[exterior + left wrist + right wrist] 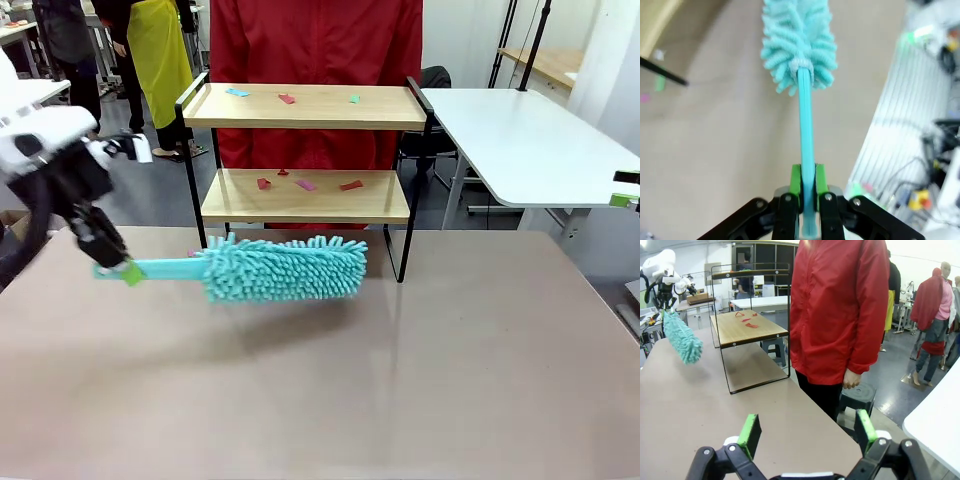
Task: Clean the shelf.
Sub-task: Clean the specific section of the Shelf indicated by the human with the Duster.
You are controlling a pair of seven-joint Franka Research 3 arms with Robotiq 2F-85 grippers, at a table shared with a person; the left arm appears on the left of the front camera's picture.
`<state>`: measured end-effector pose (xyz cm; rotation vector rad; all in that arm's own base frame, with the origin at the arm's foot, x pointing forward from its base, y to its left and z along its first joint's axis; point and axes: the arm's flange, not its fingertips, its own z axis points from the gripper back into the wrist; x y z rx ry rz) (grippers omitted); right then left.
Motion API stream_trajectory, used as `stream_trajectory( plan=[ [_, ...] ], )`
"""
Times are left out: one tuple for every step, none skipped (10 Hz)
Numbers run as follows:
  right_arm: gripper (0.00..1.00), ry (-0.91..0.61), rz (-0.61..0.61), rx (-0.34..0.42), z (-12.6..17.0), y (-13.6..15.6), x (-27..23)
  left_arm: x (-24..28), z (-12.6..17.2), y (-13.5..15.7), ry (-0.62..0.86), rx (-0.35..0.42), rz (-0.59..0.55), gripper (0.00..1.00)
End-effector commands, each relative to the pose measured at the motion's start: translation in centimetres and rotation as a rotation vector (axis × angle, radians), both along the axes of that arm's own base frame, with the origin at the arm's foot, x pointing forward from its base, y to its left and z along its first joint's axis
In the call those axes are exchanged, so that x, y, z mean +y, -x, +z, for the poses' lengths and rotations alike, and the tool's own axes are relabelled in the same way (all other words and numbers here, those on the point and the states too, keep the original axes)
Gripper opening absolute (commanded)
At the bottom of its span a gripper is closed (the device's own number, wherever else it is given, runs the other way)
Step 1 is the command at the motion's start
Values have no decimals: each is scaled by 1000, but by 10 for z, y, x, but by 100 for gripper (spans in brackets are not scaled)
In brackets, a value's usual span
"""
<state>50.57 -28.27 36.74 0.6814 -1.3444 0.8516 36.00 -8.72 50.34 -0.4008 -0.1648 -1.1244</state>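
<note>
Workshop room, grey floor, pale walls, people standing farther off. One matte beige tabletop (pixel 400 380) runs from my side to the far edge. One white table (pixel 530 130) stands beyond it to my right.

One shelf (pixel 310 105) stands at the far edge of the tabletop, near the middle: two light wooden boards in a thin black frame with raised side rails. One person in a red jacket (pixel 315 40) stands directly behind it.

Paper scraps, counted:
- top board: three scraps (pixel 287 98), one blue, one red, one green, well apart.
- lower board: four, three red and one pink.
- seven on the shelf.

One teal microfibre duster (pixel 285 268). Its fluffy head is held up in the air in front of the shelf, above the tabletop, with a shadow under it. The flat handle runs off to my left.

My left hand (pixel 128 270) is clenched on the end of that handle. The left wrist view shows both green pads (pixel 796 177) pressed flat against it, with the head pointing straight away from the hand.

My right hand (pixel 807 430) is released, fingers spread wide with nothing between them, over the tabletop's right end. From there the shelf (pixel 755 335) sits ahead to the left.
</note>
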Motion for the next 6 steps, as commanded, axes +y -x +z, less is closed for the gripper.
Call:
stream_trajectory(
  plan=[
    [100, 17, -13, 22, 7, 0, 3, 26, 43, -5, -152, -16, -128, 14],
    [100, 17, -13, 22, 7, 0, 3, 36, 61, -4, -253, -14, -147, 14],
    [100, 17, -13, 22, 7, 0, 3, 43, 83, -4, -368, -33, -160, 14],
    [100, 17, -13, 22, 7, 0, 3, 47, 101, -3, -425, -40, -198, 14],
    [100, 17, -13, 22, 7, 0, 3, 49, 119, -3, -498, -18, -237, 14],
    [100, 17, -13, 22, 7, 0, 3, 51, 132, -6, -569, 17, -276, 14]
  ],
)
